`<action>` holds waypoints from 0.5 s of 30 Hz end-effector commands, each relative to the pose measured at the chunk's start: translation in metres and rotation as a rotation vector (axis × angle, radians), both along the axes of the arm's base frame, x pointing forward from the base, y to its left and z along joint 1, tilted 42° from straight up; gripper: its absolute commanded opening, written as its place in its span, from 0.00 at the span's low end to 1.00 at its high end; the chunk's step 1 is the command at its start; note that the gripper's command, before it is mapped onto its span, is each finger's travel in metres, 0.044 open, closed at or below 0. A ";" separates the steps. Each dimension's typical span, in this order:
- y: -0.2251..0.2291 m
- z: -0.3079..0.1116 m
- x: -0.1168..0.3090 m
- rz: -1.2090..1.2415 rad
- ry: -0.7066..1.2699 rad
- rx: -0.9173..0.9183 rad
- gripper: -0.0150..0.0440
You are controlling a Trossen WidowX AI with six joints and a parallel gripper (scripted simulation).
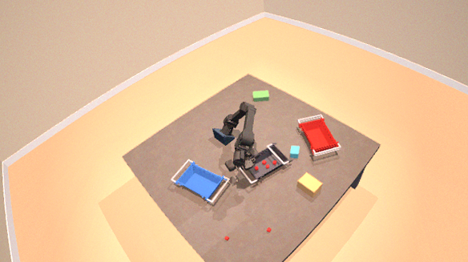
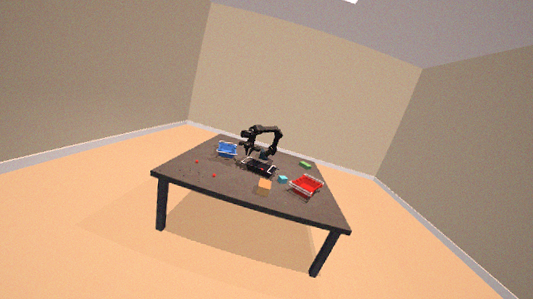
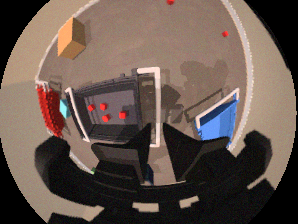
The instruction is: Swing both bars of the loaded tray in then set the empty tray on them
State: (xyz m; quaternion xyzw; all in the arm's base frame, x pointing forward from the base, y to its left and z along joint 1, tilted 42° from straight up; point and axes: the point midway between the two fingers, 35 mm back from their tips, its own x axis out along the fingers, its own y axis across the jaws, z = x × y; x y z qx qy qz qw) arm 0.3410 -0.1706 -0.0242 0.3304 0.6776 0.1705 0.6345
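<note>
The loaded black tray holds several small red blocks. Its bar on the cyan block's side lies in across the top. Its other bar, towards the blue tray, is swung out over the end. The empty blue tray stands to the left, bars out over its ends. My gripper is slightly open and empty, above the swung-out bar; the wrist view shows that bar running into the gap between the fingers. Contact cannot be told.
An empty red tray with white bars stands at the right. A cyan block is between it and the black tray. A yellow block, a green block and two loose red blocks lie further off.
</note>
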 end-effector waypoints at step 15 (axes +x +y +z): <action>0.020 -0.034 0.001 0.023 -0.019 -0.004 0.41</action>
